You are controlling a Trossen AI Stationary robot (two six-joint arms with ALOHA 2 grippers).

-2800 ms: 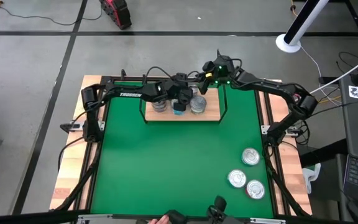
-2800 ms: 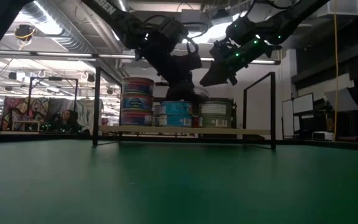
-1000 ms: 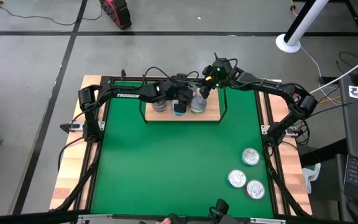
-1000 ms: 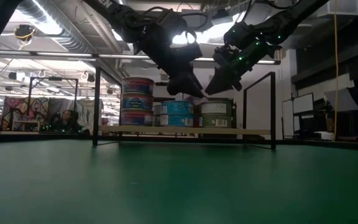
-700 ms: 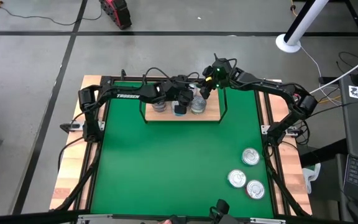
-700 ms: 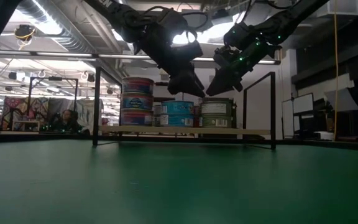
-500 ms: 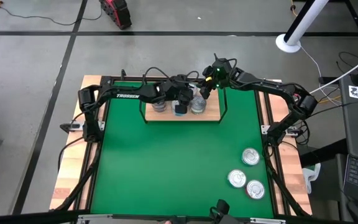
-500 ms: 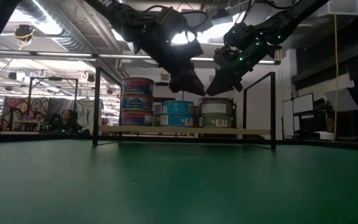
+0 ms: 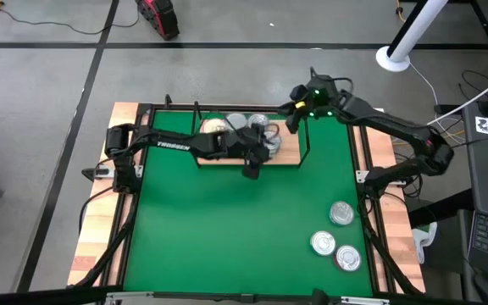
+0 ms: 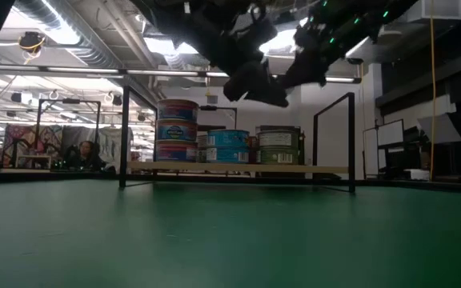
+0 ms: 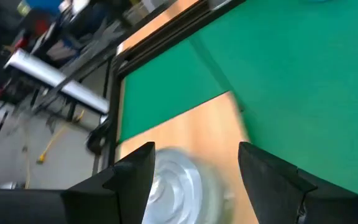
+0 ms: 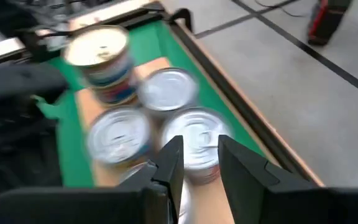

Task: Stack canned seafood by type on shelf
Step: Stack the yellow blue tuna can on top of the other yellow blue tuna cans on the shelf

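The shelf (image 9: 290, 151) is a light-wood board with black wire uprights at the far side of the green mat. Several tins stand on it (image 10: 226, 146): a stack of three (image 10: 177, 130) at its left end, with teal (image 12: 120, 134) and brownish (image 10: 277, 145) tins beside it. Three more silvery-lidded tins (image 9: 341, 213) lie on the mat near its right edge. My left gripper (image 9: 251, 169) hangs open above the shelf's near edge, a tin lid (image 11: 173, 183) showing below it. My right gripper (image 9: 297, 115) hovers above the shelf's far right corner, its fingers (image 12: 173, 152) a narrow gap apart.
Black wire uprights (image 10: 123, 136) rise at the shelf's corners. The mat's middle and left (image 9: 210, 229) are bare green. A black frame rail (image 9: 364, 178) edges the mat. A person (image 10: 86, 154) sits in the room far beyond the table.
My left gripper rose from just above the tins and drew back toward the table's near edge. My right gripper rose and moved off toward the table's right. The tins on the shelf stayed where they were.
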